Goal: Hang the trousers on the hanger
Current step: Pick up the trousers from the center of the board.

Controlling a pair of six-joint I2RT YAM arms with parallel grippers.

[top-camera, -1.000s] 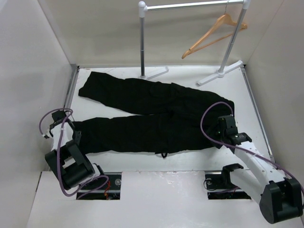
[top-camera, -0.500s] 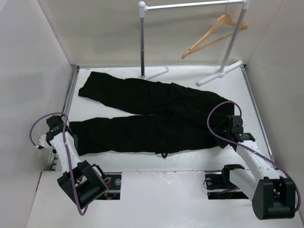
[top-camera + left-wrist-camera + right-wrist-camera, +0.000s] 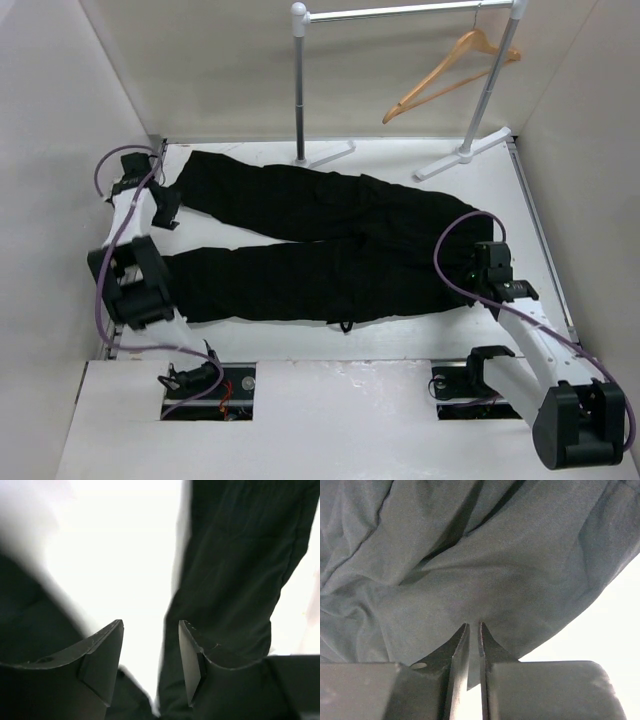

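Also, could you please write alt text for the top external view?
Black trousers lie spread flat on a white table, legs pointing left. The left gripper is near the far leg's cuff, the right gripper at the waist; a wooden hanger hangs on the rack behind.

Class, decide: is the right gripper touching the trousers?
Touching. In the right wrist view, the right gripper has its nearly closed fingertips pinching a fold of the trousers at the cloth's edge.
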